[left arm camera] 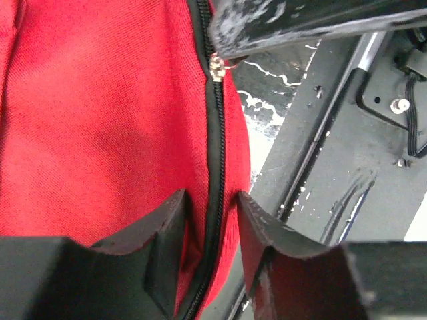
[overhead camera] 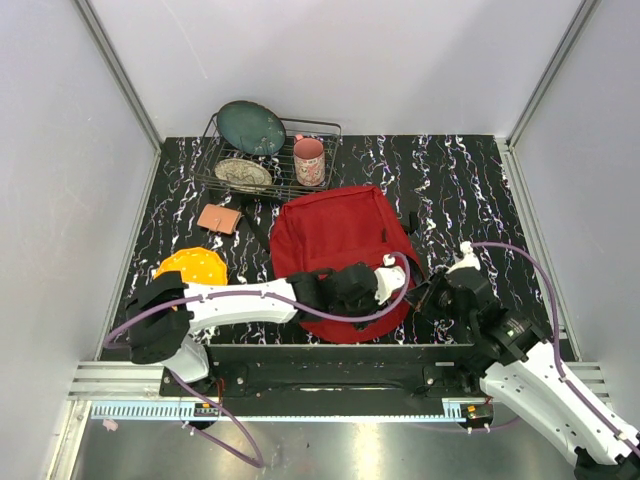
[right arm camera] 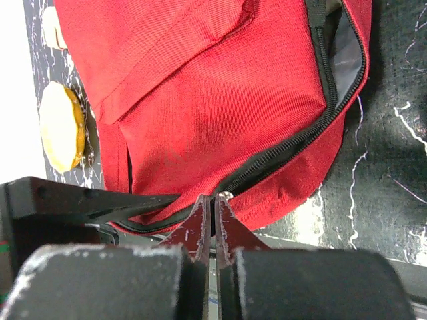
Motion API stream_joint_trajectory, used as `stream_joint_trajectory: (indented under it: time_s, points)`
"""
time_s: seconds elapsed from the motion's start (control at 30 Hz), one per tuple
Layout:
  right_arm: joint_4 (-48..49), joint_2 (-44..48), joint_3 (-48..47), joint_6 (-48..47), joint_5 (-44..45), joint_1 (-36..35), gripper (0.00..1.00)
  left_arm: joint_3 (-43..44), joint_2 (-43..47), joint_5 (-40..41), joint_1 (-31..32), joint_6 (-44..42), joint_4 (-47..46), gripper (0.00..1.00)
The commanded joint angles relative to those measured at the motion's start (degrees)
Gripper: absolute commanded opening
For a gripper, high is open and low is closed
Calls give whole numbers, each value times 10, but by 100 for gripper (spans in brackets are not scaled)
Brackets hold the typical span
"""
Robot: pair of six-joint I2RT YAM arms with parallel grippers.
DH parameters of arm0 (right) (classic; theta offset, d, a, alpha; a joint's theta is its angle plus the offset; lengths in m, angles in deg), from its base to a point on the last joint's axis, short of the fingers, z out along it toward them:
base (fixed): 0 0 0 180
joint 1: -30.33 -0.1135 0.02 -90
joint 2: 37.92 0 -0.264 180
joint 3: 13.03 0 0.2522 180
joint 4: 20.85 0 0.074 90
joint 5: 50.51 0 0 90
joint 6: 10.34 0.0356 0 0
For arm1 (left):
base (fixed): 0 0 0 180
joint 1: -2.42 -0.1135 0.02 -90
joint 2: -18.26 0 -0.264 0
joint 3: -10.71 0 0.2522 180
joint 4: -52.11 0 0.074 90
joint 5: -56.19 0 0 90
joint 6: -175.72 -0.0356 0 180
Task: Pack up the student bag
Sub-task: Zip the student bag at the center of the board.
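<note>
The student bag is a large dark-red backpack lying flat in the middle of the table. My left gripper reaches across its near edge. In the left wrist view my left gripper is closing on a fold of red fabric with the black zip running between its jaws. My right gripper sits at the bag's near right corner. In the right wrist view my right gripper is shut on the small metal zip pull. Beyond it the zip stands open and shows grey lining.
A wire dish rack at the back left holds a dark green plate, a patterned plate and a pink mug. A tan wallet and an orange round object lie left of the bag. The table's front rail is just below the grippers.
</note>
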Motion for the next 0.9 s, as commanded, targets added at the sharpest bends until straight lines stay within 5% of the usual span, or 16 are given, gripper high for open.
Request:
stream_joint_trajectory:
  time_s: [0.0,0.03,0.07,0.7,0.77,0.83,0.87]
  points:
    - [-1,18,-32,12,24,0,0,12,0,59,3,15,-12,26]
    - [-17,21,-34,15,33,0,0,-6,7,67,2,20,-11,8]
    - [-26,27,-34,19,42,0,0,-16,17,82,3,23,-11,0]
    - [-45,-3,-46,31,181,1,0,-238,322,205,1,205,96,1]
    - [-17,-1,-40,20,162,1,0,-252,356,202,1,210,90,49]
    - [21,2,-27,5,117,0,0,-251,373,185,1,197,71,83]
    - [33,0,-24,1,101,0,0,-247,385,182,1,191,61,91]
